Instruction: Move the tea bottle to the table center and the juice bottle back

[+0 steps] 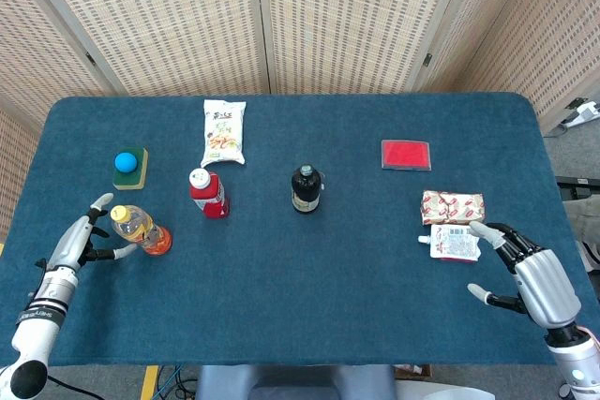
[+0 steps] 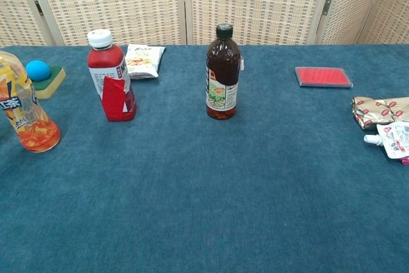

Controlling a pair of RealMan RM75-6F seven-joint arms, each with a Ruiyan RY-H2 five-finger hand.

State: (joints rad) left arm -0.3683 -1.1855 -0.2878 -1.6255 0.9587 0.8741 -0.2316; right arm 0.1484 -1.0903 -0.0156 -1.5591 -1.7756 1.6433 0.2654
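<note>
Left hand [image 1: 82, 242] spread just beside tea bottle [image 1: 139, 229], red bottle [image 1: 208, 192] near.

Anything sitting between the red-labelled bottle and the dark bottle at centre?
No. In both the head and chest views, only bare blue cloth lies between the red-labelled bottle and the dark bottle.

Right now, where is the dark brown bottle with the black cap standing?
In the head view the dark brown black-capped bottle stands upright near the table's middle, right of the red white-capped bottle and apart from it.
</note>
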